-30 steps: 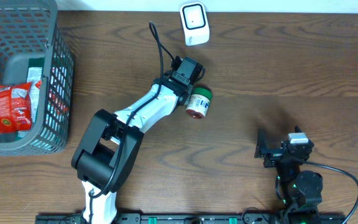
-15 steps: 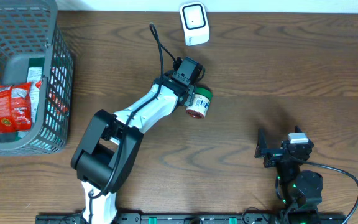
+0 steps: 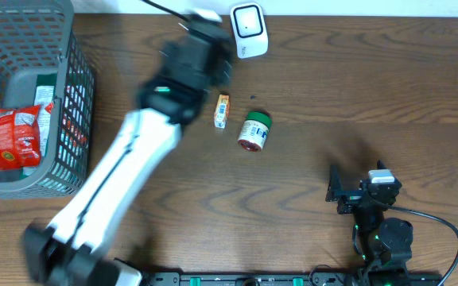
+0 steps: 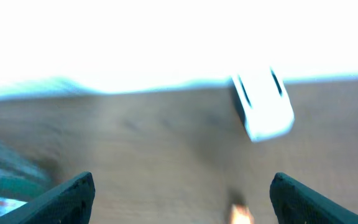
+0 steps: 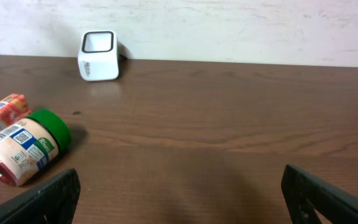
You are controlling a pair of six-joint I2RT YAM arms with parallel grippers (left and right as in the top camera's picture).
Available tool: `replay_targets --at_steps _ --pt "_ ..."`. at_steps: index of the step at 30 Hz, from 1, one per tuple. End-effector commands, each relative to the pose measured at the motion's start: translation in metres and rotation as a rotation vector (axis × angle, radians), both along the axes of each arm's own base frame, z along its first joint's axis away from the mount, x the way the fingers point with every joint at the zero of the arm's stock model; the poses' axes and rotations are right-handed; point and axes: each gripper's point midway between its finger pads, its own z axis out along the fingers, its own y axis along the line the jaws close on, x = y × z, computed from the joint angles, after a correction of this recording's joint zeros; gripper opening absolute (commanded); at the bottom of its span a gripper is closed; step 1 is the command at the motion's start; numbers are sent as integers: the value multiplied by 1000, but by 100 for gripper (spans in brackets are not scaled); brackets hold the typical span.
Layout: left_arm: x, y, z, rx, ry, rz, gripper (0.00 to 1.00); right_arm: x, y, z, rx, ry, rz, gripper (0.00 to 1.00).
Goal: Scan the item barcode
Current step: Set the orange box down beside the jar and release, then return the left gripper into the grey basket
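Small orange box is lying released while the left pincer (image 4: pixel 180 198), wide open and empty, is swinging off toward eleven o'clock, suggesting scanning is ending.

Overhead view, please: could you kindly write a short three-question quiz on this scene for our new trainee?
1. True or false: the green-lidded jar stands upright.
2. Where is the red packet? A) in the grey basket; B) beside the white scanner; C) under the jar.
3. What does the right end effector hold?
Key: 1 false, it lies on its side; 2 A; 3 nothing, it is open.
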Motion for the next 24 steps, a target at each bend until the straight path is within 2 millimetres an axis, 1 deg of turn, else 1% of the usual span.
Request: replay_targets --at_steps 1,3,5,6,7,9,10,12,14,17,21,22,23,24 --pt "-9 71 61 -12 -134 157 90 0 -3 -1 11 4 -16 99" --pt "-16 114 76 -20 -171 252 90 0 -3 -1 11 4 -16 99" --pt "-24 157 80 -29 -175 358 90 0 -3 -1 11 4 -16 99" --pt "-29 179 78 -37 -166 415 90 0 -3 -1 11 4 -16 99" --pt "-34 199 73 -46 -151 473 90 0 -3 -1 11 4 -16 99" --pt "-47 240 58 -80 -108 602 90 0 -3 -1 11 4 -16 99" --pt "-53 258 48 -108 -80 658 90 0 -3 -1 11 4 -16 99" --pt "-62 285 24 -189 -12 736 90 0 -3 -1 11 4 -16 99" --pt "-69 306 -4 -288 64 789 90 0 -3 -1 11 4 -16 99" --pt "-71 330 -45 -415 172 826 90 0 -3 -1 11 4 -16 99" --pt "-65 351 -98 -535 295 833 89 0 -3 -1 11 4 -16 99" --pt "-64 353 -111 -557 326 832 85 0 -3 -1 11 4 -16 99" --pt "-63 354 -124 -574 358 835 80 0 -3 -1 11 4 -16 99" --pt "-63 355 -137 -584 394 833 72 0 -3 -1 11 4 -16 99"
